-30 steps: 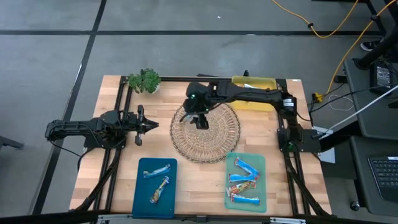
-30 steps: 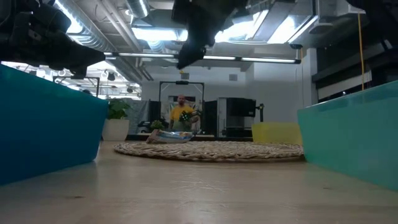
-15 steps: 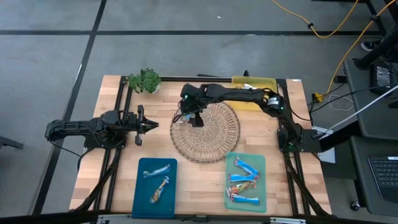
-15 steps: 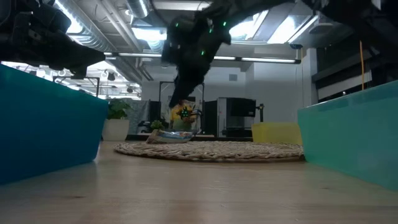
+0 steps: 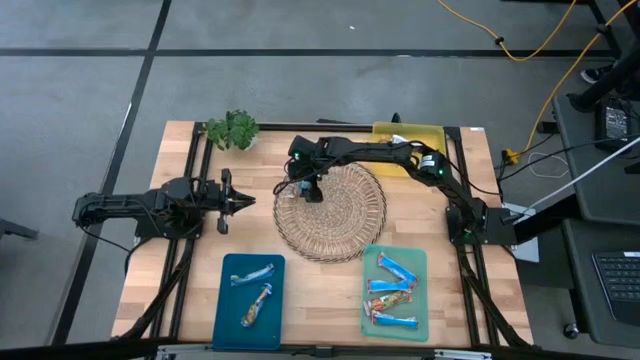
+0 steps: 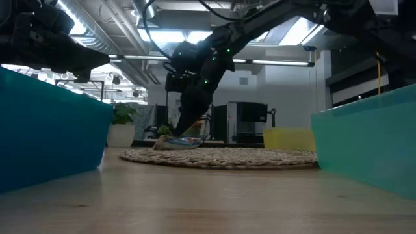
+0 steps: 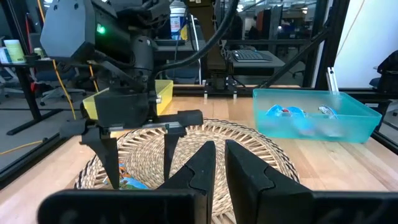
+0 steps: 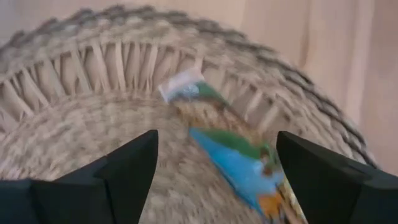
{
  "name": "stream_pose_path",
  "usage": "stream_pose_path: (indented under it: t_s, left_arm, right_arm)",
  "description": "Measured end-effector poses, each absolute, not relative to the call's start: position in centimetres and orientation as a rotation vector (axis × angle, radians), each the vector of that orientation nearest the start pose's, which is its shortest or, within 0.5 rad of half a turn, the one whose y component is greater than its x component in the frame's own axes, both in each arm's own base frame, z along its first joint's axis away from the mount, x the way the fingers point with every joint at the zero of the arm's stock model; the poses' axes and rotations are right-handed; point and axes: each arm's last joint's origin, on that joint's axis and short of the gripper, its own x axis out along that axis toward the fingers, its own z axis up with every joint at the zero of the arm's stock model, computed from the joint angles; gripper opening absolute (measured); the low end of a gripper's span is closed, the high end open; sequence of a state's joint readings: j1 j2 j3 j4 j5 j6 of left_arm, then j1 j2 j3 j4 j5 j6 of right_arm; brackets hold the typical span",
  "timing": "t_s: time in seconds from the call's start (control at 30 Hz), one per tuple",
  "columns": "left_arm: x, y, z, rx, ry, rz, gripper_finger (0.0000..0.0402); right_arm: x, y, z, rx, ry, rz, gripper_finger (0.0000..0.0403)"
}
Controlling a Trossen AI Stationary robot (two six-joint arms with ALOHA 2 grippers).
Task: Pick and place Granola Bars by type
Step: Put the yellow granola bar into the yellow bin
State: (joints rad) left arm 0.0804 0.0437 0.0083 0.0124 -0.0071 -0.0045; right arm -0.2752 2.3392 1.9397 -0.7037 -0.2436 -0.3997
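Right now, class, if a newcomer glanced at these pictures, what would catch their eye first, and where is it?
First, the right end effector, open, low over a granola bar at the far left edge of the round woven mat mid-table. Next, the sorted bars: blue-and-orange ones in the green tray front right, silvery ones in the blue tray front left. The left end effector waits shut beside the mat.

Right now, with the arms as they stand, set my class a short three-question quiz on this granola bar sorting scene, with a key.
1. True or false: the right gripper is open above the woven mat.
2. Which tray holds more bars? A) the blue tray B) the green tray C) both hold the same
3. Fill in: the bar between the right gripper's fingers lies on the ____.

Key:
1. True
2. B: the green tray shows at least four bars, the blue tray two
3. woven mat, near its edge

The left gripper waits shut beside the mat.
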Motion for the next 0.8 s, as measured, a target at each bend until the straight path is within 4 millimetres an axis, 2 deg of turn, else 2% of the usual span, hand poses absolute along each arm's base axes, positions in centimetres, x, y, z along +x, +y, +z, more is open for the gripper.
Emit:
stream_pose_path:
  t_s: [0.27,0.37,0.5,0.8]
  left_arm:
    - [10.0,0.8,16.4,-0.005,0.023,0.088,0.0031]
    - [10.0,0.8,16.4,-0.005,0.023,0.088,0.0031]
    - [10.0,0.8,16.4,-0.005,0.023,0.088,0.0031]
    - [10.0,0.8,16.4,-0.005,0.023,0.087,0.0031]
  right_arm:
    - [48.3,-13.1,15.0,-0.034,1.030,0.242,0.0325]
    - [48.3,-13.2,14.8,-0.029,1.035,0.238,0.0302]
    - [48.2,-13.4,14.8,-0.028,1.035,0.235,0.0237]
    - [48.1,-13.9,15.3,-0.025,1.032,0.220,0.0038]
